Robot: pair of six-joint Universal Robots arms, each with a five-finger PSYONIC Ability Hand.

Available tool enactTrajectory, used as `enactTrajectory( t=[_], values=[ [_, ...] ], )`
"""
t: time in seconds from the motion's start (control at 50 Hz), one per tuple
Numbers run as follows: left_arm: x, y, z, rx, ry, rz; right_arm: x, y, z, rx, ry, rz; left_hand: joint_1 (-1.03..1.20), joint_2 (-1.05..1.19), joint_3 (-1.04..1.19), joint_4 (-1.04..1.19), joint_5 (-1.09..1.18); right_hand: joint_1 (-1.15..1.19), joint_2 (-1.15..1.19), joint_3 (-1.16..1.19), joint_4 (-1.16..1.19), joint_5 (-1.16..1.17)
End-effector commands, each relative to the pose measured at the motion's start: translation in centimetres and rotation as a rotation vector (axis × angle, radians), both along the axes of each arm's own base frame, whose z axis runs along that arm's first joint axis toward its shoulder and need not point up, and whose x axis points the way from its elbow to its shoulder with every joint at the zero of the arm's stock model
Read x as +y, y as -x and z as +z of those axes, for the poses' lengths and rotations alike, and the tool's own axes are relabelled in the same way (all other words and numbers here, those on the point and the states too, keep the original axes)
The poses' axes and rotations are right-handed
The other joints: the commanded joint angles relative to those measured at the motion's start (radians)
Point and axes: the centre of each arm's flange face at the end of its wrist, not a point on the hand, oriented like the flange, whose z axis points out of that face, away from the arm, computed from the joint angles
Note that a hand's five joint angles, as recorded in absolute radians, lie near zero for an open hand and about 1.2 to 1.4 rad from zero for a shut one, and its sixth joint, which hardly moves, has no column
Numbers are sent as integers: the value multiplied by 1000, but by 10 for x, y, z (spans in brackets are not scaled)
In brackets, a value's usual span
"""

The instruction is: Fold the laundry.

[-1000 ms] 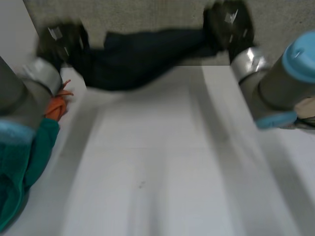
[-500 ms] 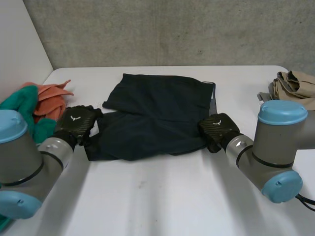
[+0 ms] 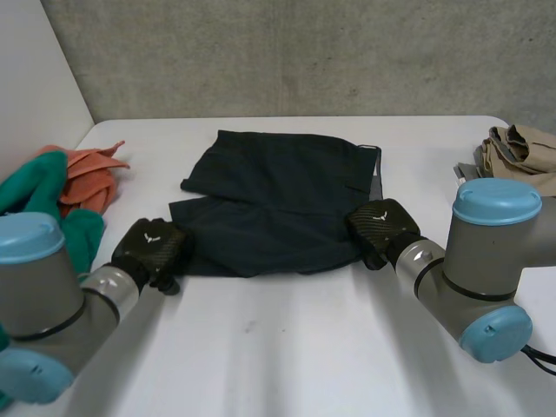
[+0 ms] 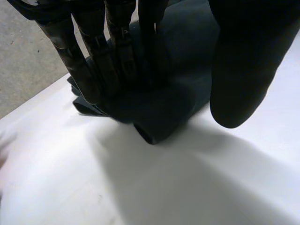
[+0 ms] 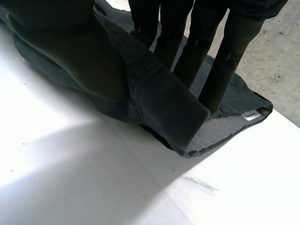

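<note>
At the far left edge of the tabletop (image 3: pixel 287 347) a teal cloth (image 3: pixel 39 204) and an orange cloth (image 3: pixel 87 178) lay heaped together, likely laundry waiting its turn, well apart from the work. Next came the left hand (image 3: pixel 149 250), at the near-left corner of the dark garment (image 3: pixel 278 195). In its wrist view its fingers (image 4: pixel 93 61) were straight, their tips over the folded corner, while the thumb (image 4: pixel 243 61) stood off beside the cloth. It seemed spread rather than pinching, already moving after letting go of the cloth.

The dark garment lay in the middle of the tabletop, doubled over on itself, its near edge running between the two hands.

The right hand (image 3: pixel 380 226) sat at the near-right corner. There the straight fingers (image 5: pixel 220 65) lay on top of the thick hem and the thumb (image 5: pixel 70 42) pressed from the other side, so the hem was pinched between them, ready to be drawn taut or carried over. A small white label (image 5: pixel 251 115) showed just beyond it.

At the far right, beige clothes (image 3: pixel 521 149) sat stacked out of the way.
</note>
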Motion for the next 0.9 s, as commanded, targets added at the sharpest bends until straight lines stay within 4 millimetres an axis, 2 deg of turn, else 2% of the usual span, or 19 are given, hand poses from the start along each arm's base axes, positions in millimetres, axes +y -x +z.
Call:
enactTrajectory(
  t=[0.02,0.14,0.28,0.38,0.46,0.48,0.54,0.56,0.6,0.64,0.68,0.7,0.76,0.78,0.84,0.9],
  values=[
    [-26,14,-8,-50,25,1,-2,1,1,0,4,-4,57,50,47,58,60,278,220,203,195,207],
    [-38,20,-8,-79,53,13,-6,3,1,-3,9,-13,186,179,175,187,189,278,220,203,195,207],
    [-45,28,-6,-70,94,-2,-8,3,2,2,14,-16,785,777,774,786,788,278,220,203,195,207],
    [-42,25,0,-70,106,9,-6,2,6,12,19,-12,785,778,774,786,788,278,220,203,195,207],
    [-25,18,20,-65,100,17,2,4,18,58,26,11,785,778,774,786,788,278,220,203,195,207],
    [-16,15,30,-63,93,15,6,5,23,97,28,27,785,778,774,786,788,278,220,203,195,207],
    [3,10,43,-73,68,2,18,9,31,182,23,65,785,778,774,786,788,278,220,203,195,207],
    [17,5,50,-85,33,-8,27,14,34,254,5,93,785,778,774,786,788,278,220,203,195,207],
    [32,0,55,-100,-11,-21,39,20,36,331,-35,127,785,778,774,786,788,278,220,203,195,207],
    [54,-8,63,-126,-82,-44,62,32,37,448,-131,187,785,778,774,786,788,278,220,203,195,207],
    [70,-13,65,-150,-145,-66,80,42,37,519,-209,232,785,778,774,786,788,278,220,203,195,207],
    [88,-17,67,-177,-217,-95,97,52,39,577,-281,276,785,778,774,786,788,278,220,203,195,207],
    [119,-22,68,-214,-371,-156,116,62,42,626,-336,335,785,778,774,786,788,278,220,203,195,207],
    [125,-23,67,-225,-407,-173,124,64,43,626,-331,379,785,778,774,786,788,278,220,203,195,207],
    [134,-21,71,-230,-463,-222,130,66,47,609,-304,436,785,778,774,786,788,278,220,203,195,207],
    [123,-16,75,-224,-406,-225,123,68,51,582,-288,425,785,778,774,786,788,278,220,203,195,207]
  ],
)
